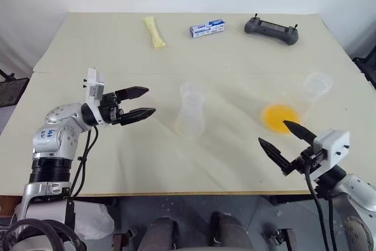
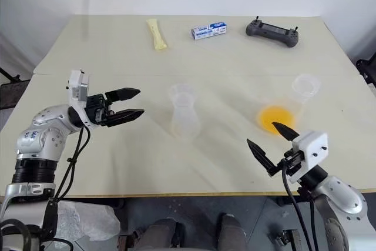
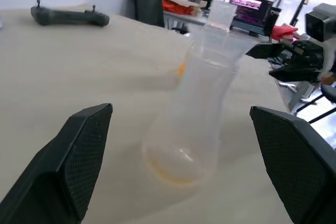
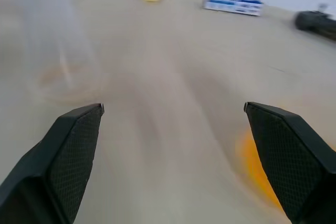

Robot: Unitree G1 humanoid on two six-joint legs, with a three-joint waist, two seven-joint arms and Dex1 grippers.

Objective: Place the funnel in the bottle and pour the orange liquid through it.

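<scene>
Clear plastic: one bottle (image 1: 190, 113), one cup (image 1: 305, 99); black: two open pincers

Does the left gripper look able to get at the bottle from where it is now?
Probably yes. The left gripper is open and points at the bottle, with only bare table between them.

We see a small blue and white box (image 1: 207, 28) at the far side of the table (image 1: 117, 145). It has writing on it. We cannot read the words.
</scene>
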